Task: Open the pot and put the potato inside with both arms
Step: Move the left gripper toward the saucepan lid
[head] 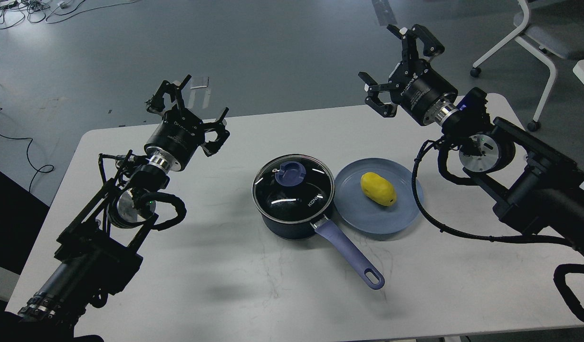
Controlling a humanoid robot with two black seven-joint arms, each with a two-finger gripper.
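Note:
The dark navy pot stands at the table's middle with a glass lid resting on it; the lid has a lavender knob. Its long lavender handle points toward the front right. The yellow potato lies on a flat blue plate just right of the pot. My left gripper hovers over the back left of the table, fingers spread open, holding nothing. My right gripper is raised above the table's back edge, behind the plate, also open and empty.
The white table has bare surface in front of the pot and to its left. A white wheeled chair stands on the grey floor at the back right. Cables lie on the floor at the far left.

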